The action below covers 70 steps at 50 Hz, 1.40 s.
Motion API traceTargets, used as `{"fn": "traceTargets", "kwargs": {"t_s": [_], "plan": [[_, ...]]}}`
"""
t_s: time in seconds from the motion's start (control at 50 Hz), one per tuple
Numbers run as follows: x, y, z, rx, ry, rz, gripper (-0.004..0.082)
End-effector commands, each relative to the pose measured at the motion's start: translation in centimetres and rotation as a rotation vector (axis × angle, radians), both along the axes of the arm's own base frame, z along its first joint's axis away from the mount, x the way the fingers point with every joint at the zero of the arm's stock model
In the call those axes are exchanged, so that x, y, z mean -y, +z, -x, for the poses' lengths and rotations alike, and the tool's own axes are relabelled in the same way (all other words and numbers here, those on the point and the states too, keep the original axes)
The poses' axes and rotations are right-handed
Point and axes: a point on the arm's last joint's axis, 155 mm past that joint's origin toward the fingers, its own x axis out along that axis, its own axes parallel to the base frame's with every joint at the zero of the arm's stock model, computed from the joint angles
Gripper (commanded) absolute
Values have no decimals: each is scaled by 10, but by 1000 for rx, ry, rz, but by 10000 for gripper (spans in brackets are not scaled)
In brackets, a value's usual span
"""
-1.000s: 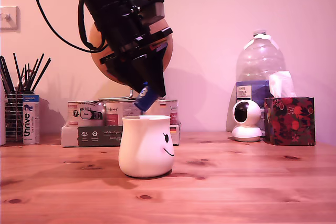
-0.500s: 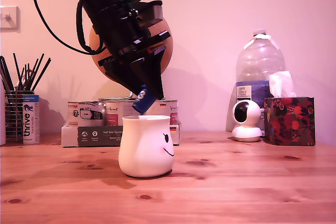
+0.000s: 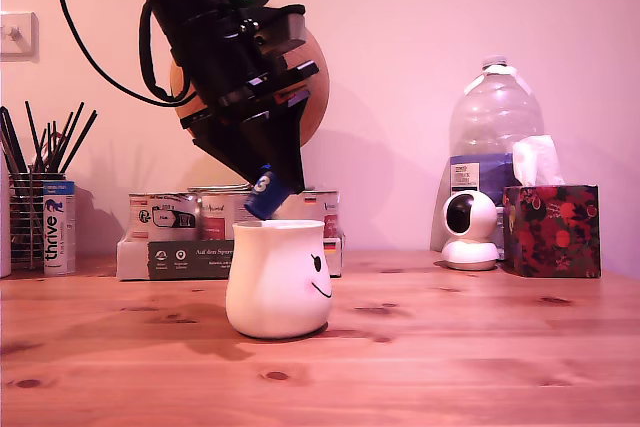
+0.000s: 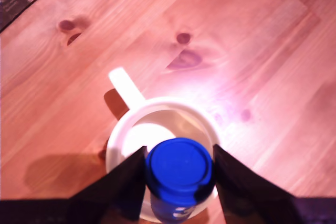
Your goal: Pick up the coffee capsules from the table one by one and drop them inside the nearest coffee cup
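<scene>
While the end effector (image 3: 268, 190) grips a capsule (image 4: 178, 174) (blue), the cup (image 3: 277, 280) sits below.

— What colours do you have there?
— My gripper (image 3: 270, 185) is black; the coffee capsule (image 4: 178, 174) is dark blue; the coffee cup (image 3: 277, 279) is white with a black winking face.
— And the table (image 3: 450, 347)?
— Light-brown knotty pine.

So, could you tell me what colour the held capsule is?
Dark blue; the capsule shows best in the wrist view.
</scene>
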Motion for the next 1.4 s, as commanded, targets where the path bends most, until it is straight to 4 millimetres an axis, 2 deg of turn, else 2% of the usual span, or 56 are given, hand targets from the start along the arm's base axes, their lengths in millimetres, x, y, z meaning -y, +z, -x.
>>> {"fn": "traceTargets", "kwargs": {"t_s": [0.0, 0.32, 0.38, 0.42, 0.46, 0.52, 0.88, 0.94, 0.98, 1.04, 1.12, 1.16, 1.26, 1.38], "plan": [[-5, -1, 4, -2, 1, -6, 221], [-7, 0, -1, 21, 13, -16, 231], [-4, 2, -4, 33, 13, -6, 342], [-4, 2, -5, 37, 13, -3, 463], [-4, 3, -6, 40, 21, -2, 548], [-4, 3, -6, 39, 19, -1, 604], [0, 4, -5, 38, 9, 12, 605], [1, 4, -3, 30, 4, 21, 580], [1, 6, -1, 27, 2, 23, 519], [0, 8, 1, 26, 2, 22, 347], [-1, 20, 3, 41, -1, 37, 63], [0, 26, 5, 48, -5, 51, -26], [-3, 46, 10, 93, 2, 87, -19], [-13, 58, 22, 137, 27, 126, -20]]}}
